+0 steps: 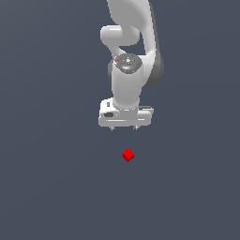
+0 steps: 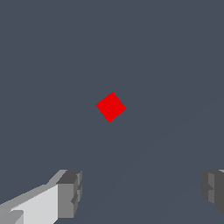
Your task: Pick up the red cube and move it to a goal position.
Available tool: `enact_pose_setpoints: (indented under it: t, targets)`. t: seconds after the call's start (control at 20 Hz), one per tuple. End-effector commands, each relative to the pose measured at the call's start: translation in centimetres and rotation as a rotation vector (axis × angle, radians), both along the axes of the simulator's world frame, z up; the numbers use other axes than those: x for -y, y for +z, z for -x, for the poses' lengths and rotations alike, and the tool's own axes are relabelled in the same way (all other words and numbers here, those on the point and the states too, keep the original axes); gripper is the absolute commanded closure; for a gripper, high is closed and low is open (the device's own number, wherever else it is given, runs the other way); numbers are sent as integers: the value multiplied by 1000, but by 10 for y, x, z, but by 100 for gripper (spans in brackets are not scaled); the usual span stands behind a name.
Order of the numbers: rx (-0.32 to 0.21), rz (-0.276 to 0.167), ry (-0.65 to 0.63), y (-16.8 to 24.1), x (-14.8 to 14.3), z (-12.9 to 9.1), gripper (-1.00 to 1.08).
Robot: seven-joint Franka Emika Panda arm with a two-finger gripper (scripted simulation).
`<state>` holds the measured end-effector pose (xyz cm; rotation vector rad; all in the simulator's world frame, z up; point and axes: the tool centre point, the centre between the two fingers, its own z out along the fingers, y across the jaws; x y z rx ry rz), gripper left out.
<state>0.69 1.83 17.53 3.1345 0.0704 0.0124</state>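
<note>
The red cube [image 1: 128, 155] is a tiny bright red cube lying on the dark grey floor, turned about 45 degrees. In the exterior view it sits a short way below my white gripper [image 1: 124, 128] and slightly to the exterior view's right of it. My gripper is open and empty, its two short fingertips [image 1: 112, 128] wide apart and pointing down. In the wrist view the cube [image 2: 111, 106] lies mid-frame, apart from my gripper [image 2: 142, 192], with one grey pad [image 2: 70, 192] on each side of the frame.
The white arm [image 1: 129, 51] rises above the gripper toward the exterior view's top. The floor [image 1: 47, 187] is a plain dark grey surface with no other objects in view.
</note>
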Motion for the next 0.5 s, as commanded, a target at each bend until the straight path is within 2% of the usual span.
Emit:
enact_pose_setpoints:
  t: [0.0,0.45]
  targets:
    - [0,0,0,0,0,0,-92]
    - [-1,-1,57,-14,0,-5,-92]
